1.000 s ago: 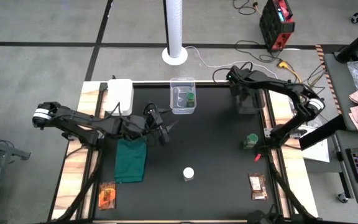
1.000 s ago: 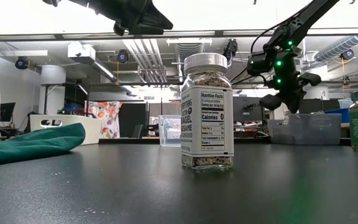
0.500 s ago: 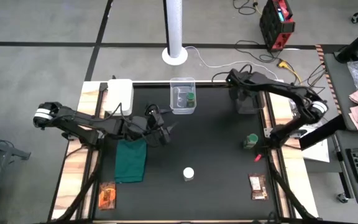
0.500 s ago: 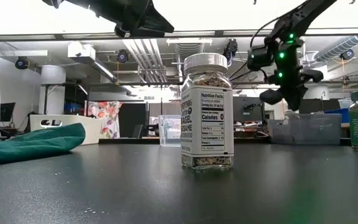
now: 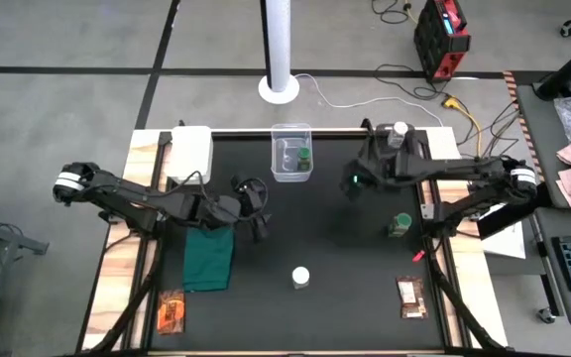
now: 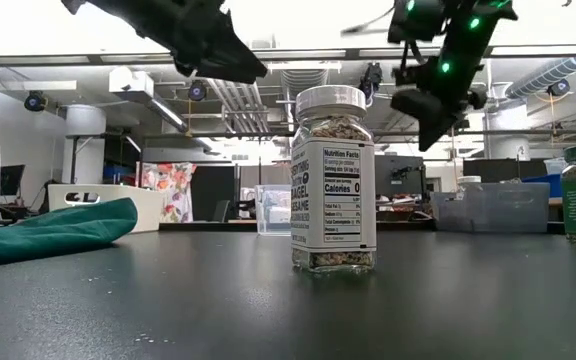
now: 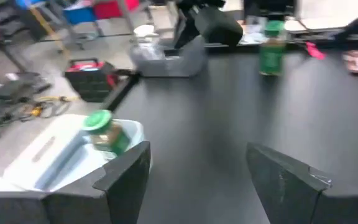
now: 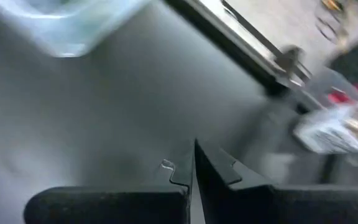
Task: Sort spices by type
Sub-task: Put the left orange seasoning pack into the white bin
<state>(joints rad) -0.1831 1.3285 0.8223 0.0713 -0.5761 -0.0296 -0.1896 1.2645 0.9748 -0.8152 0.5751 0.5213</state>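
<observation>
While the left claw [image 5: 259, 211] hovers fingers apart beside the green cloth [image 5: 208, 255], the right claw [image 5: 353, 184], fingers together and empty, hangs mid-surface. White-lidded jar [image 5: 301, 277] stands centre-front; green-lidded jar [image 5: 303, 157] sits in the clear box [image 5: 291, 153].

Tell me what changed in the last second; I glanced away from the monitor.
The right gripper, shut and empty, swung away from the grey bin at the table's back toward the middle, uncovering a white-lidded jar inside. The left gripper stayed open above the dark green cloth. Other spices unmoved.
</observation>
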